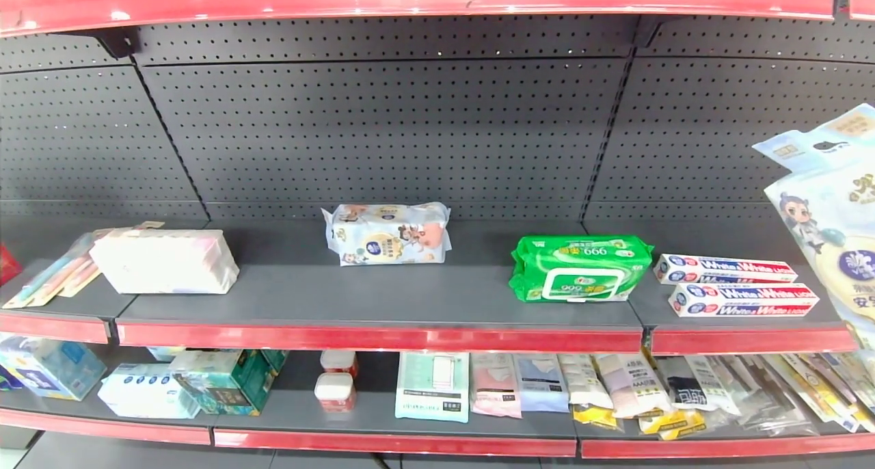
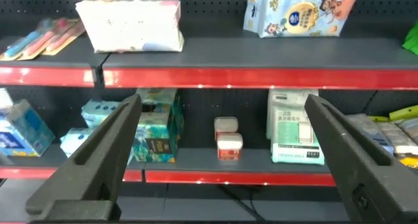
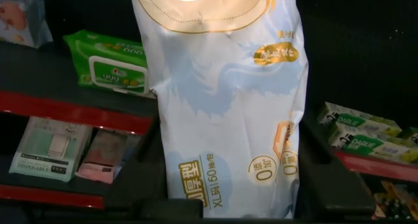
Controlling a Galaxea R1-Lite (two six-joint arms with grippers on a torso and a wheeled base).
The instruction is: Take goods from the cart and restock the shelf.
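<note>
Closest to the viewer, on the robot's right of the green wipes pack (image 1: 580, 267) and in front of it, the right pincer (image 3: 228, 152) pinches a tall pale bag (image 3: 222, 87) printed in white, blue and gold. One dark finger presses on each lower side of the bag. The bag stands upright out of the pincer and rises higher than the wipes pack.

Left of the wipes pack and lower, the left pincer (image 2: 223, 106) is spread wide with nothing between its fingers. It hangs in front of the lower shelf (image 1: 383, 428).

On that lower shelf, directly below the wipes pack, flat packets (image 1: 526, 383) lie in a row. Left of them stand two small red-and-white jars (image 1: 336, 381), then teal boxes (image 1: 225, 380).

The wipes pack itself lies flat on the grey middle shelf (image 1: 383, 298), near its red front edge. Just beside it on the right lie two toothpaste boxes (image 1: 742, 288), one behind the other. To its left and slightly farther back sits a cartoon-printed tissue pack (image 1: 387, 233). Well to the left is a white and pink wrapped pack (image 1: 164, 260), with toothbrush packets (image 1: 51, 274) beyond it.

Behind the wipes pack rises a dark pegboard wall (image 1: 383, 127).
</note>
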